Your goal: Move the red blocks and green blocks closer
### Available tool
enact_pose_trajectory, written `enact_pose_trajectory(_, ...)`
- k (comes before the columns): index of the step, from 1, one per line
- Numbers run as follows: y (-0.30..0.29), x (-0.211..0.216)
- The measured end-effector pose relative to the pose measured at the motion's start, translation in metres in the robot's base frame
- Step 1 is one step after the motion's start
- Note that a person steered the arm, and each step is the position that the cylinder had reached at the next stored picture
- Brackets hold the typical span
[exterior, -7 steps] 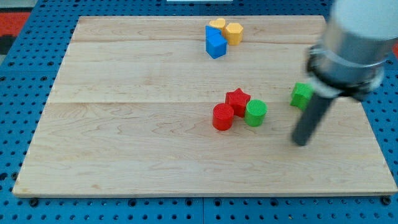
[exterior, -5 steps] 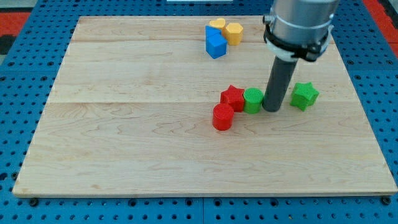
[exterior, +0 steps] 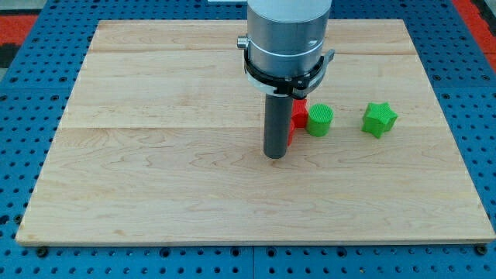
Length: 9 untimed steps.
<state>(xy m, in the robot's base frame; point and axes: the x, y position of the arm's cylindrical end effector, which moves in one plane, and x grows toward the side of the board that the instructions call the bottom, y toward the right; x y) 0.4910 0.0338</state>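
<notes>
Two green blocks: a green cylinder is standing just right of centre on the board, and a green star is lying well apart from it toward the view's right.
Red blocks: a red block is showing only as a sliver beside the rod, touching or nearly touching the green cylinder's left side; its shape cannot be made out. Lower down, a thin strip of red is peeking out along the rod's right edge; whether it belongs to a second red block cannot be told.
My tip: my tip is resting on the wood just left of and slightly below the red sliver, with the green cylinder beyond it to the view's right.
Rod and arm: the dark rod is standing upright, and the grey arm housing above it is covering the board's top centre.
Fingers: the arm is carrying no fingers, only the bare rod, so nothing is being gripped.
Board: the wooden board is lying on a blue pegboard.
</notes>
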Motion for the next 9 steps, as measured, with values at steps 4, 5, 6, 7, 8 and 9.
enact_pose_trajectory(4, 0.039, -0.055)
enact_pose_trajectory(5, 0.039, -0.060)
enact_pose_trajectory(6, -0.037, -0.052)
enact_pose_trajectory(7, -0.036, -0.107)
enact_pose_trajectory(8, 0.032, -0.118)
enact_pose_trajectory(9, 0.078, -0.103)
